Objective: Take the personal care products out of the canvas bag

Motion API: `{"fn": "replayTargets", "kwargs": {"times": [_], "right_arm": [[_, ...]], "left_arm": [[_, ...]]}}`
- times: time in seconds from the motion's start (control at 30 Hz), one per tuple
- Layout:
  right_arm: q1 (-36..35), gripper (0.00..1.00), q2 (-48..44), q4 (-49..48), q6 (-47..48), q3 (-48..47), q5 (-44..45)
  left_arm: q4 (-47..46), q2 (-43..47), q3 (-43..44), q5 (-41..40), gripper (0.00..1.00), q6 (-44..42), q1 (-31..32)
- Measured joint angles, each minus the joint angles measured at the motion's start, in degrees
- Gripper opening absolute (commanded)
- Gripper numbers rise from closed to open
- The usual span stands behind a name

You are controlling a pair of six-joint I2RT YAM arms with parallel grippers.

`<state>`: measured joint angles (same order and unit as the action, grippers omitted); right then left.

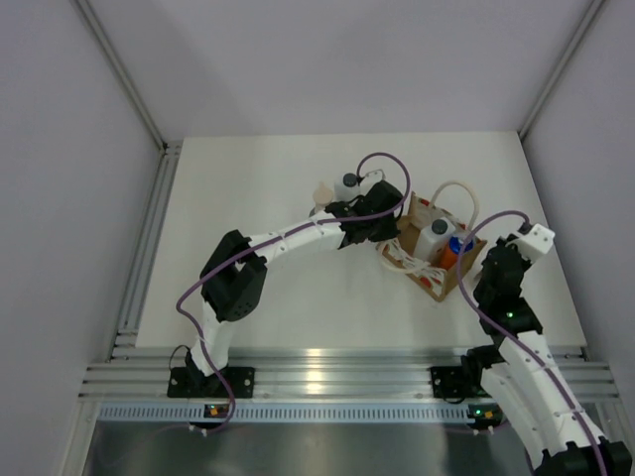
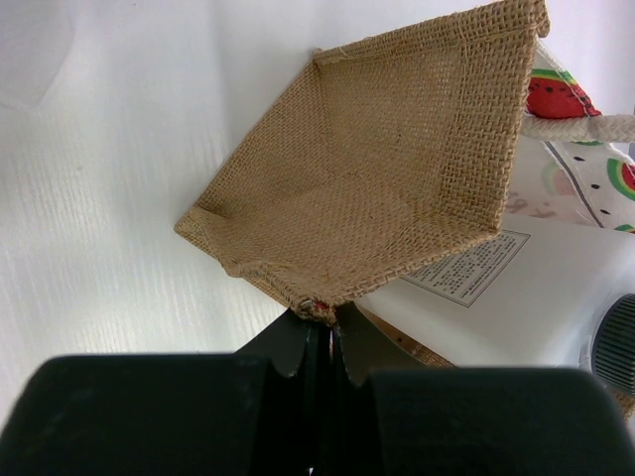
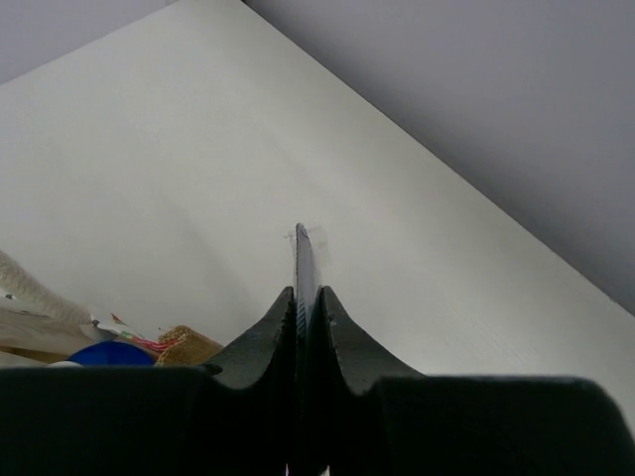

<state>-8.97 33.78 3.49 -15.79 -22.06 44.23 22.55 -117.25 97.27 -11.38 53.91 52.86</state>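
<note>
The canvas bag (image 1: 425, 209) stands tilted at the table's right, its burlap inside (image 2: 377, 188) facing the left wrist camera. In it lie a white bottle with a dark cap (image 1: 434, 238) and a short orange bottle with a blue cap (image 1: 452, 248); the white bottle's label (image 2: 476, 266) shows close up. My left gripper (image 1: 395, 230) is shut on the bag's left rim, pinching a burlap corner (image 2: 322, 307). Beside the bag's right corner, my right gripper (image 1: 483, 266) is shut on a thin greyish, see-through thing; the blue cap (image 3: 109, 354) sits low to its left.
Two more bottles stand on the table left of the bag: a grey-green one with a beige pump top (image 1: 320, 194) and a white one with a dark cap (image 1: 348, 183). One of the bag's cream rope handles (image 1: 458, 188) loops up behind it; the other hangs over its front left side. Walls close the table's back and sides.
</note>
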Motion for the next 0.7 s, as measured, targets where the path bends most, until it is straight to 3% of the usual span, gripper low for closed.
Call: {"fn": "replayTargets", "kwargs": {"times": [0.17,0.5,0.7], "right_arm": [[0.0,0.46,-3.2,0.9,-2.1,0.4,0.1],[0.1,0.52,-0.6,9.9,-2.4,-11.8,-3.1],[0.2,0.52,3.9,16.8,-0.3,-23.8,-16.1]], "left_arm": [[0.0,0.0,0.0,0.0,0.0,0.0,0.0],[0.0,0.0,0.0,0.0,0.0,-0.2,0.0],[-0.1,0.0,0.0,0.0,0.0,-1.4,0.0]]}}
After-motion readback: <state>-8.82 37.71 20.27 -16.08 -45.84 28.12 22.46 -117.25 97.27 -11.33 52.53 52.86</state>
